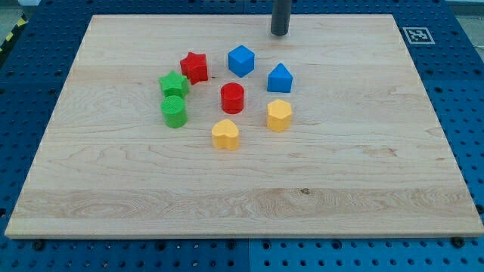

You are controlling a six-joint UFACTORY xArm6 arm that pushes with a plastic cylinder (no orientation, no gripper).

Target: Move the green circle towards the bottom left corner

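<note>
The green circle (174,111) is a short green cylinder left of the board's middle. A green star (173,84) sits just above it, touching or nearly so. My tip (280,32) is near the view's top, right of centre, far up and to the right of the green circle. It touches no block. The nearest block to it is the blue cube (241,60), below and to its left.
A red star (194,67), a red cylinder (232,98), a blue pentagon-like block (280,78), a yellow hexagon (279,115) and a yellow heart (225,134) form a loose ring. The wooden board (113,196) lies on a blue pegboard. A marker tag (418,35) sits at top right.
</note>
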